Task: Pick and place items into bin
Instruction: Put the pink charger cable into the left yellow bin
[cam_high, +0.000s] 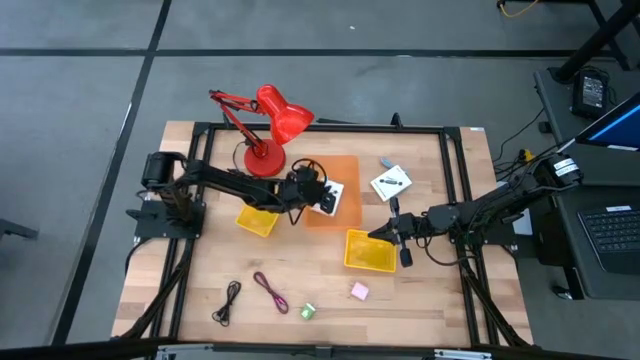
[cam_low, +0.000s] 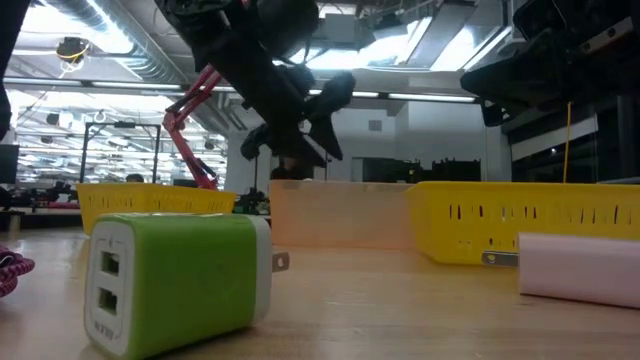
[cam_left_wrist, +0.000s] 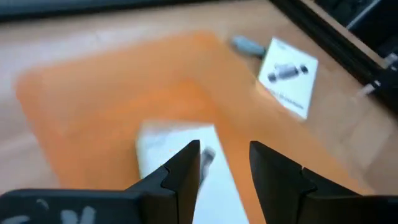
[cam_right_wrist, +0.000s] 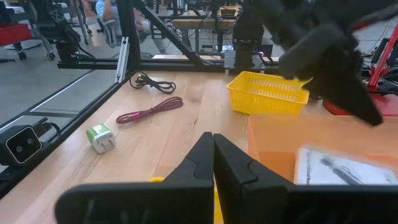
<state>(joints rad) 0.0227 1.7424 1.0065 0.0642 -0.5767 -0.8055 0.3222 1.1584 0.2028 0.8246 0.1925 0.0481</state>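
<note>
My left gripper (cam_high: 318, 192) (cam_left_wrist: 224, 149) is open and hovers over a flat orange bin (cam_high: 345, 165) (cam_left_wrist: 124, 93). A white card (cam_high: 332, 199) (cam_left_wrist: 161, 146) lies flat in that bin, right below the fingers. A second white card (cam_high: 390, 183) (cam_left_wrist: 287, 74) lies on the table beyond the bin. My right gripper (cam_high: 385, 234) (cam_right_wrist: 213, 140) is shut and empty at the rim of a yellow bin (cam_high: 370, 252). Near the table's near edge lie a black cord (cam_high: 228, 300), a maroon cord (cam_high: 270, 290), a green block (cam_high: 308, 311) and a pink block (cam_high: 359, 291).
A second yellow bin (cam_high: 257, 221) sits left of the orange one. A red desk lamp (cam_high: 275, 125) stands behind my left arm near the far edge. A small grey object (cam_high: 385, 160) lies beside the far card. A black frame runs around the table.
</note>
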